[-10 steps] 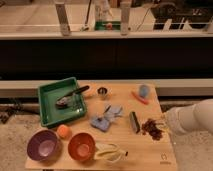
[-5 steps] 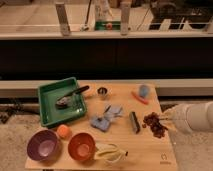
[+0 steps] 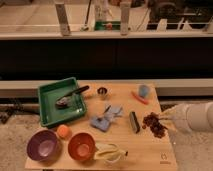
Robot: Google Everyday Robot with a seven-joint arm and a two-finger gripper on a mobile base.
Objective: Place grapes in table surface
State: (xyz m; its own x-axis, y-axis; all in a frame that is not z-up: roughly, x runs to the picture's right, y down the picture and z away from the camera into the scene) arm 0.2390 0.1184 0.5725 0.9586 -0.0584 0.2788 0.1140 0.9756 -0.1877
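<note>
Grapes (image 3: 154, 124), a small lumpy bunch of dark reddish-brown fruit, are seen against the table (image 3: 150, 150) at about four o'clock, close to its right edge and just right of a short dark bar (image 3: 134, 121). The gripper (image 3: 167, 118) reaches in from three o'clock on a thick white arm (image 3: 196, 117), its fingers pressed together at the bunch's right side, apparently pinching it there. That side grip suits a soft, knobbly cluster, which offers only a thin edge to catch. I cannot tell whether the bunch rests on the wood or hangs above it. The table is light tan wood, flat and rectangular, with bare space around the fruit, so this looks a sensible spot for setting it down. The other things lie apart: a green tray (image 3: 56, 82) with raised walls at ten o'clock, a crumpled blue cloth (image 3: 106, 119) near the centre, a thin orange-red stick (image 3: 139, 98) and a blue cup (image 3: 144, 90) at one o'clock, and a smooth round orange bowl (image 3: 81, 146) at seven o'clock.
</note>
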